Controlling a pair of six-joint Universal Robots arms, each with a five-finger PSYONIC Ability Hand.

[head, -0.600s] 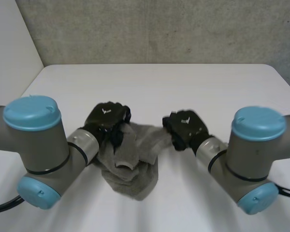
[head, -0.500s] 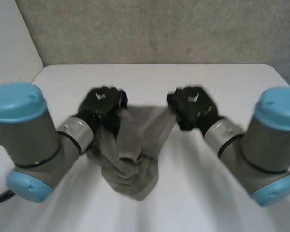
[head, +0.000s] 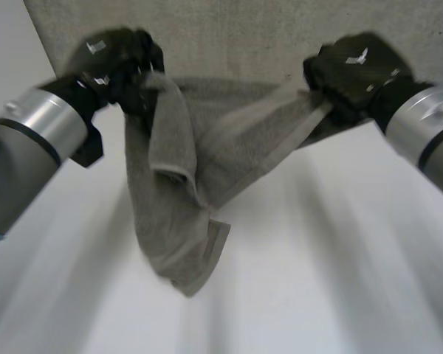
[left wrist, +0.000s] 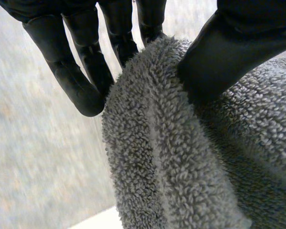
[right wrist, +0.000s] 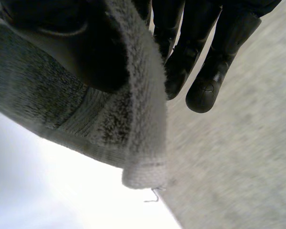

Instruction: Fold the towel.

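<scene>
Grey towel [head: 184, 214] bunched between left hand [head: 117, 63], right hand [head: 354, 70].

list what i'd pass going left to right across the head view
left arm → left hand → towel, held up between both hands → right hand → right arm

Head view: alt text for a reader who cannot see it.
The left hand and right hand each pinch an upper end of the grey towel, holding it above the white table. It sags between them, twisted, narrowing to a hanging point.
</scene>
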